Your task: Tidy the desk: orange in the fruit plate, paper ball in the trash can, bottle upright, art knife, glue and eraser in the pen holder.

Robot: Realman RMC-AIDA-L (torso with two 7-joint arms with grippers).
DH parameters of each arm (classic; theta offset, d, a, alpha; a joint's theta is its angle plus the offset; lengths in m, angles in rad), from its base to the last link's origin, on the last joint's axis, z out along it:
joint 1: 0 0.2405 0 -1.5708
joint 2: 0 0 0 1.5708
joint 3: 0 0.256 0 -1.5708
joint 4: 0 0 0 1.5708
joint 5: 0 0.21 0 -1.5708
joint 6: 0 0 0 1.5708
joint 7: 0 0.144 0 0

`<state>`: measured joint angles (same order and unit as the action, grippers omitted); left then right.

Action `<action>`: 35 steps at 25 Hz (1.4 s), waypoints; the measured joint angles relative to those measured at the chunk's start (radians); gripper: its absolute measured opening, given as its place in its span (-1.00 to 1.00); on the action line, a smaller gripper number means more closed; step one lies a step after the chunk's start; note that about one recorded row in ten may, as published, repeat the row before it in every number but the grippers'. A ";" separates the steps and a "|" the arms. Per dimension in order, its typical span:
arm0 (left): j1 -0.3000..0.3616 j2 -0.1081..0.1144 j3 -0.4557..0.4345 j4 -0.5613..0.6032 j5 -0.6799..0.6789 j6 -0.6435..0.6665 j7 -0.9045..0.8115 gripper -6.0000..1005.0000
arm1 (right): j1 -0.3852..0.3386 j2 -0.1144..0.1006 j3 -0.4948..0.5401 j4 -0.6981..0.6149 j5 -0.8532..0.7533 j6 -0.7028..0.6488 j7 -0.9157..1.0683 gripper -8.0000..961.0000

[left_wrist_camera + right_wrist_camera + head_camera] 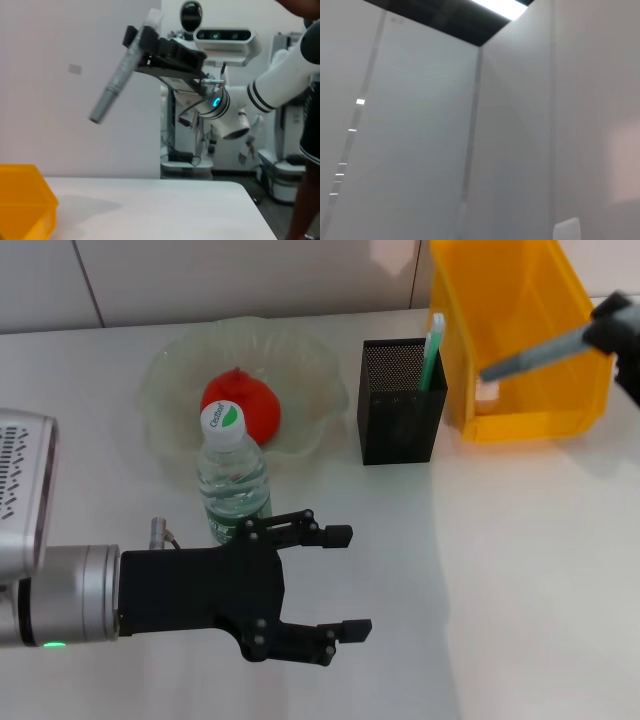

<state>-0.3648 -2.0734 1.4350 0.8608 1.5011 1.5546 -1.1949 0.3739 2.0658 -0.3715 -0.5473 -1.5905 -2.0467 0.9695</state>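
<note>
Our right gripper (pixel 610 328) clamped on a grey art knife (pixel 535 353) above the yellow bin (pixel 520 390), our left gripper (pixel 345 582) spread wide beside the upright bottle (pixel 233 475), orange (pixel 243 403) in the fruit plate (pixel 170 370)

The bottle (pixel 233 478) has a white cap (pixel 223 421) with a green leaf mark and tiny writing on it. The writing is too small to read. No other words or numbers show anywhere.

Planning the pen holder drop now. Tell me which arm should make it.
Right. The right gripper already holds the grey art knife, raised above the yellow bin beside the pen holder. The left gripper is open and empty, low by the upright bottle.
</note>
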 joint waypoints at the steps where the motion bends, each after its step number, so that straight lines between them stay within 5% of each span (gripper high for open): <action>1: 0.008 0.001 -0.001 -0.044 -0.039 0.002 0.043 0.72 | 0.016 0.009 0.057 0.008 0.009 0.050 -0.038 -0.69; 14: 0.009 0.002 0.001 -0.119 -0.084 0.007 0.097 0.71 | 0.133 0.014 0.066 0.171 0.070 0.373 -0.276 -0.69; 21: 0.008 0.003 0.005 -0.135 -0.085 0.007 0.105 0.71 | 0.213 0.015 -0.044 0.213 0.070 0.518 -0.292 -0.69; 35: 0.023 0.001 -0.030 -0.224 -0.098 0.009 0.210 0.69 | 0.231 0.014 -0.088 0.201 0.070 0.596 -0.214 -0.69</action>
<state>-0.3418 -2.0724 1.4052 0.6365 1.4030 1.5632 -0.9846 0.6050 2.0799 -0.4595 -0.3464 -1.5208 -1.4508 0.7553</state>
